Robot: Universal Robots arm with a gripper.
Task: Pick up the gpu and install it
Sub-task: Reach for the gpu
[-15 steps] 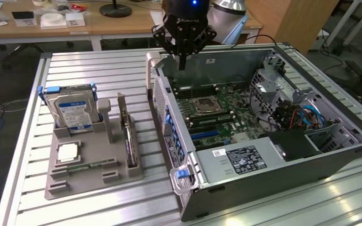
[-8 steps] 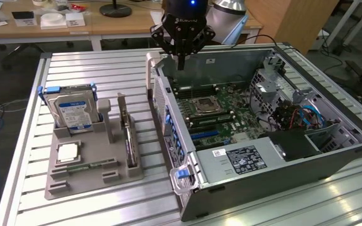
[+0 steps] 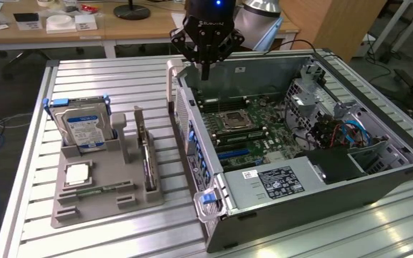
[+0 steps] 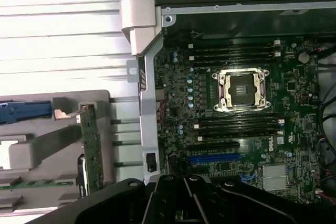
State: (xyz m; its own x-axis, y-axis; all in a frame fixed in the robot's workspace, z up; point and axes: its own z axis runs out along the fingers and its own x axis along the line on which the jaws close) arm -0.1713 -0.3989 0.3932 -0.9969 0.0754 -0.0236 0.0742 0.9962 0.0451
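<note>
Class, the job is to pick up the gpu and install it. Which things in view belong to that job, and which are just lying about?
Job: gpu, upright in grey holder; gripper, above the edge of the open computer case; motherboard.
Lying about: hard drive; RAM stick; processor chip.

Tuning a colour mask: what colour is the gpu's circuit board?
Green. The gpu stands on edge in the grey holder; shows best in the wrist view.
</note>
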